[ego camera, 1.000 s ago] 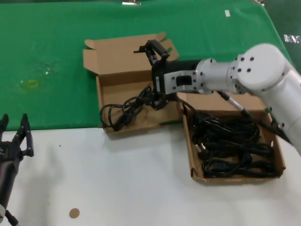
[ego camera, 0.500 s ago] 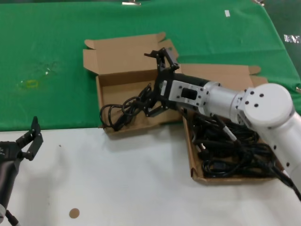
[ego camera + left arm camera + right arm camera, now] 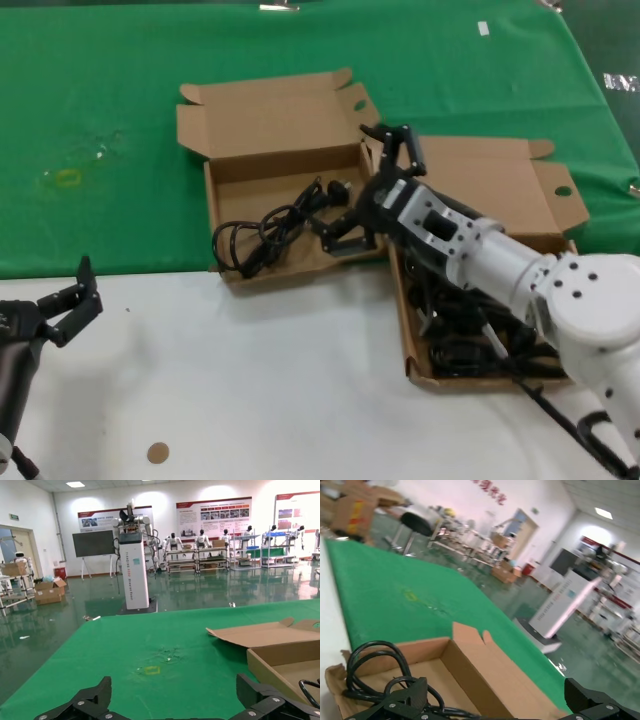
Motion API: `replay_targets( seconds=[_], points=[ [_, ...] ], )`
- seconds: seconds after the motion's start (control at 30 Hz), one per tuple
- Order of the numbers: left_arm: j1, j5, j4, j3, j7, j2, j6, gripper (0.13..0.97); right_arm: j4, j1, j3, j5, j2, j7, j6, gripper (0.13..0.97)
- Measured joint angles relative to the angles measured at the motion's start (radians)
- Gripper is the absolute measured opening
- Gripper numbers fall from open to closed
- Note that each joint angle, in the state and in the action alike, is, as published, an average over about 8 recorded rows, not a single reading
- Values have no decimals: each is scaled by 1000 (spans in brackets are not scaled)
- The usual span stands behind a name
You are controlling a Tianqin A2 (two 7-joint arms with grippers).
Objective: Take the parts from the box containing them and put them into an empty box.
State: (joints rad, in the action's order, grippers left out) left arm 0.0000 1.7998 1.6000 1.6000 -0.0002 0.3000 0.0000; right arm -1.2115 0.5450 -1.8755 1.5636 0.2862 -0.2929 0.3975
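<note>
One bundle of the parts (image 3: 268,228) lying in an empty box (image 3: 352,252) near the worktop's far edge. More heaped in the box containing them (image 3: 590,322) at the right edge. Right gripper (image 3: 372,190) spread wide over the boxes' shared wall, holding nothing. Left gripper (image 3: 66,307) spread, by the left edge.

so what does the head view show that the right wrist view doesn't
Only the head view shows the full box still packed with cables, the right forearm, and the left claw open at the table's near left edge. Of the two, only the right wrist view shows the hall beyond the green cloth. Both share the left box with one cable bundle in it, and the right claw, open and empty at that box's right end.
</note>
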Motion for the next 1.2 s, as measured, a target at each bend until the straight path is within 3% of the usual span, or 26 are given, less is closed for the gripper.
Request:
replay_targets(
  seconds=[0.47,1.0,1.2],
  points=[
    [0,0,0,0,0,0,0,938,-155,-218,110,94,6,117,-159,966],
    [0,0,0,0,0,0,0,966,-329,-463,233,200,12,248,-337,966],
    [0,0,0,0,0,0,0,966,-359,-504,255,218,13,271,-367,966]
  ],
)
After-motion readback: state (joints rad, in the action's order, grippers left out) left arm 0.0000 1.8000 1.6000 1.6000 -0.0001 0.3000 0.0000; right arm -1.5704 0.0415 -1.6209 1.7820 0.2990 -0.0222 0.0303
